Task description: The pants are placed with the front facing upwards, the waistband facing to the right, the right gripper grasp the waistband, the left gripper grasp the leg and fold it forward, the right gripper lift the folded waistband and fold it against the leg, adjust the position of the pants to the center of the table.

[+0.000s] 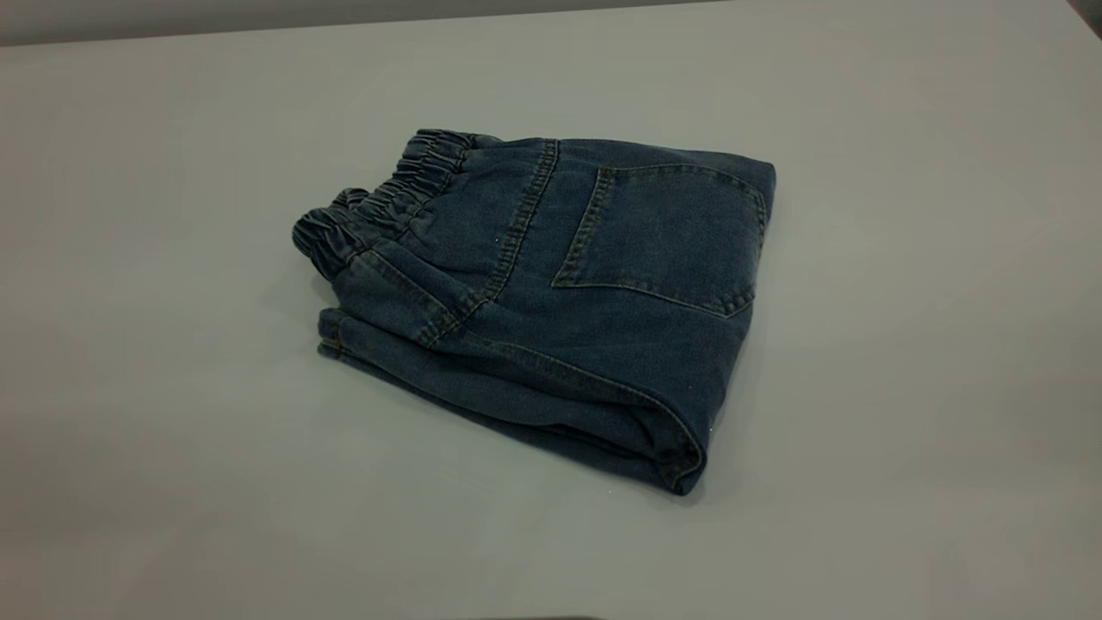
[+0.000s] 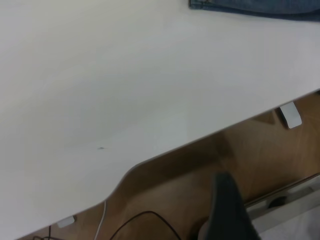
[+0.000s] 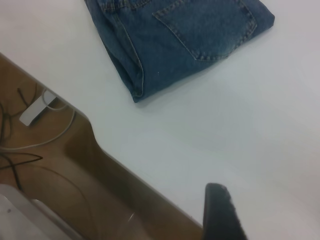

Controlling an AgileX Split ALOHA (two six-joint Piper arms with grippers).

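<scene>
The blue denim pants [image 1: 551,301] lie folded into a compact bundle near the middle of the white table [image 1: 904,387]. A patch back pocket [image 1: 663,232] faces up. The gathered waistband [image 1: 379,202] lies on top at the bundle's left end. Neither gripper appears in the exterior view. In the left wrist view the left gripper [image 2: 227,212] hangs off the table's edge over the floor, and only a strip of the pants [image 2: 255,6] shows far off. The right gripper [image 3: 220,215] hovers over the table near its edge, well apart from the pants [image 3: 175,35]. Nothing is held.
The table's edge [image 3: 95,135] has a curved cut-out over a brown floor. A white power strip [image 3: 34,111] and cables lie on that floor. A black cable [image 2: 145,220] and a white tab [image 2: 290,115] show below the left arm.
</scene>
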